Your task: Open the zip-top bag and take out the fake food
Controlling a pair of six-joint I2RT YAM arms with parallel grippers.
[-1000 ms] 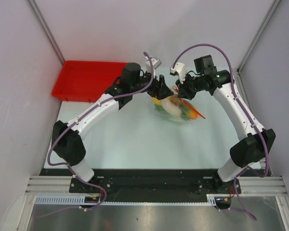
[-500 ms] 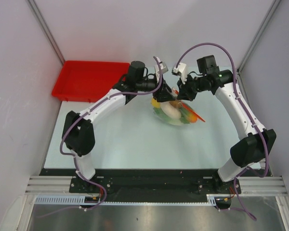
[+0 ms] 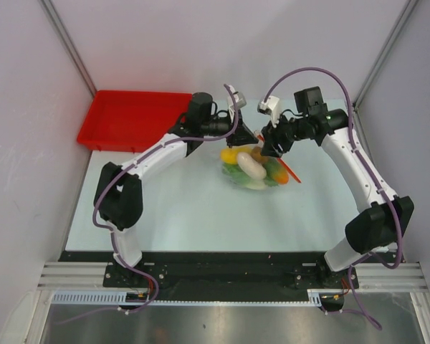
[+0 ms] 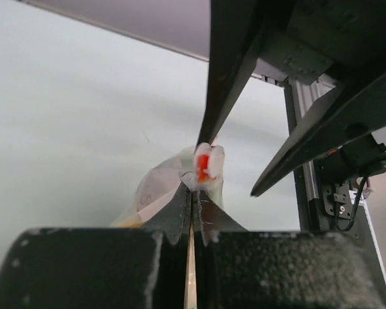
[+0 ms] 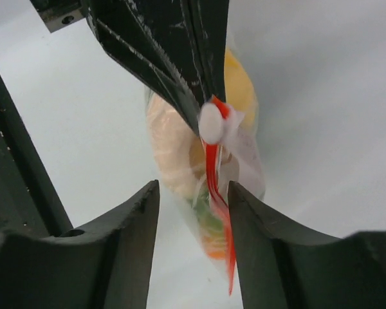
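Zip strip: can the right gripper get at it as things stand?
Probably yes: the red zip strip hangs inside the open right gripper, with nothing between; the left gripper pinches the zip-top bag nearby.

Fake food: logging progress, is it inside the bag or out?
Inside. In the right wrist view the fake food shows through the clear zip-top bag, which the left tool pinches at its mouth.

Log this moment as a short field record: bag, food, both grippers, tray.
zip-top bag: clear, between the two grippers
fake food: inside the bag, none taken out
left gripper: shut on the bag's top edge
right gripper: open, a finger on either side of the red zip strip
red tray: far left, apart from the bag
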